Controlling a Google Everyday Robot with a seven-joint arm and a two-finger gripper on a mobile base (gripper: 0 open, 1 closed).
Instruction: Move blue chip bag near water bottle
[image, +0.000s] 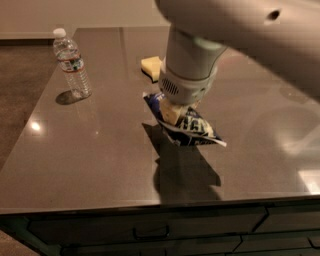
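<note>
The blue chip bag, dark navy with white lettering, hangs tilted just above the middle of the dark table, with its shadow on the tabletop below it. My gripper comes down from the large white arm and is shut on the bag's upper left part. The water bottle, clear with a white cap and a red label band, stands upright at the table's far left, well apart from the bag.
A pale yellow sponge lies on the table behind the gripper, partly hidden by the arm. The table's front edge runs along the bottom, with dark drawers beneath it. Floor lies to the left of the table.
</note>
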